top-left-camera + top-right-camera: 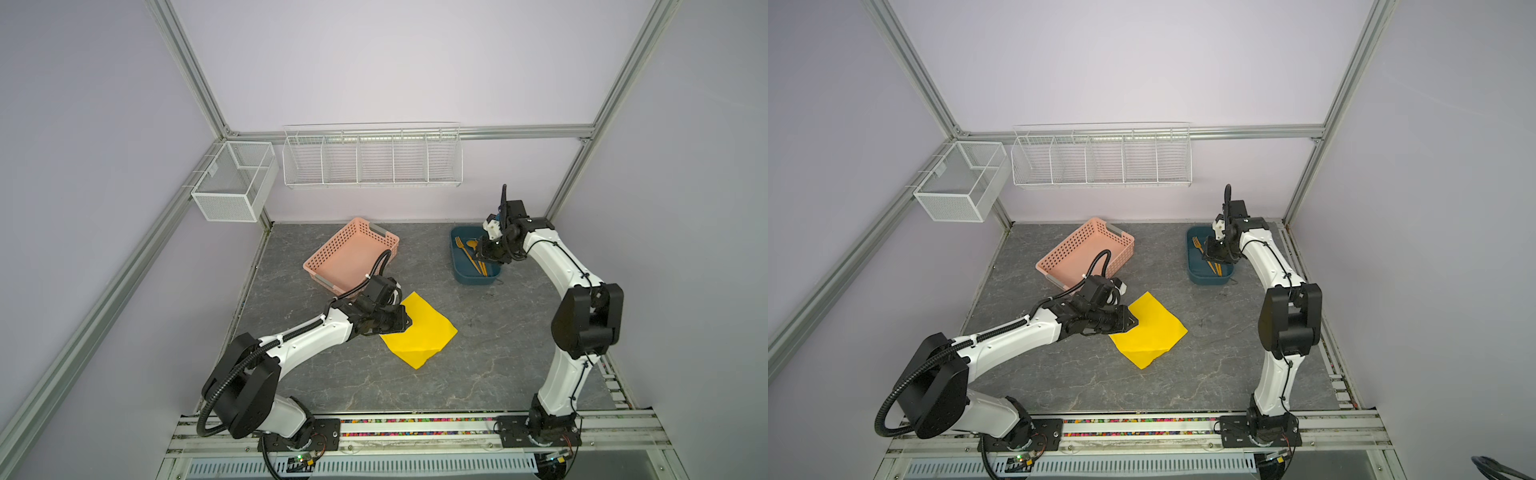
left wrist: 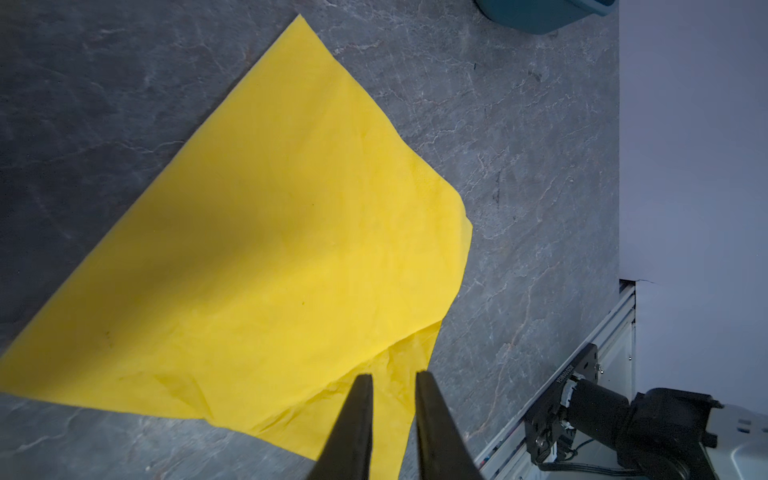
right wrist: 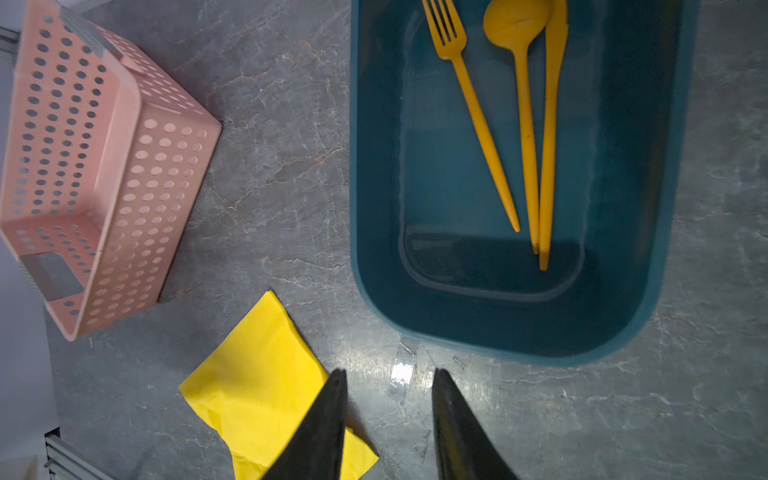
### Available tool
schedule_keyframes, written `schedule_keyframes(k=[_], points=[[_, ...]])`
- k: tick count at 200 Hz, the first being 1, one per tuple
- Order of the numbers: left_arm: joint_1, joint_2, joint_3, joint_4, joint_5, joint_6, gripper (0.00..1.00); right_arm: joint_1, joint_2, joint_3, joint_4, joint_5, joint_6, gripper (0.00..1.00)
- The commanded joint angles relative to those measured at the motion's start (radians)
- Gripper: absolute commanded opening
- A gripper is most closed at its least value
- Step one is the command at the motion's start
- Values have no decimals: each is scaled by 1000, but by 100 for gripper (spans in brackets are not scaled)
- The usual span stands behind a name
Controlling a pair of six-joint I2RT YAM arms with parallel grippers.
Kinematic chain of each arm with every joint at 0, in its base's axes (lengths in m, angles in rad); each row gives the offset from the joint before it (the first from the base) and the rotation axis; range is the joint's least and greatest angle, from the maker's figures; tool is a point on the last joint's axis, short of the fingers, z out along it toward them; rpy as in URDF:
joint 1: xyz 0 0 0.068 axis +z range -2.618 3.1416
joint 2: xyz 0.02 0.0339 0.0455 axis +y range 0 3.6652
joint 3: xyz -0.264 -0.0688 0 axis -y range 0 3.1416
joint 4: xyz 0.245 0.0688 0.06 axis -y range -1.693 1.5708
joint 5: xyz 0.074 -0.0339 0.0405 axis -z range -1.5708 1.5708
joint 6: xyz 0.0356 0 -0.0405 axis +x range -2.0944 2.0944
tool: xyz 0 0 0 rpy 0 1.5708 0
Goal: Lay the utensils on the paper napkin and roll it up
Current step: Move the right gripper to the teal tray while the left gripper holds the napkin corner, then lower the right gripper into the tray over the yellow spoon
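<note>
- One grey marbled tabletop (image 1: pixel 457 374) lies inside lilac walls and an aluminium frame.
- The left gripper (image 2: pixel 394 382) reaches low over the paper napkin (image 1: pixel 424 332), at its left edge. Its jaws are a narrow gap apart and grip nothing.
- The right gripper (image 3: pixel 388 374) hangs over the blue tub (image 3: pixel 361 208), with its jaws wider and empty.
- Three utensils (image 3: pixel 525 145) lie in the tub: one fork (image 3: pixel 467 89), one spoon (image 3: pixel 515 23), one knife (image 3: pixel 549 124).
- One napkin lies mid-table beside one pink basket (image 1: pixel 349 257).

The paper napkin (image 2: pixel 291 232) is thin, matt paper, softly creased. The utensils (image 3: pixel 525 124) look like smooth plastic. The teal tub (image 3: pixel 376 187) is glossy plastic; the pink basket (image 3: pixel 124 166) is perforated matt plastic. The counter (image 3: pixel 270 137) has a veined, stone-like finish.
</note>
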Motion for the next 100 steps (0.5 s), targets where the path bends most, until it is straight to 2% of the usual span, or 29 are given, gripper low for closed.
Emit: schedule_keyframes(k=[1, 17, 38, 100], points=[[9, 4, 20, -24, -20, 13, 21, 20, 69, 49, -45, -80, -22, 47], [9, 1, 21, -32, -22, 16, 21, 36, 109, 75, -43, -98, -20, 56], [11, -10, 16, -39, -31, 20, 21, 51, 148, 85, -30, -133, -12, 61], [21, -38, -22, -34, -33, 15, 21, 99, 200, 63, -22, -107, 12, 67]])
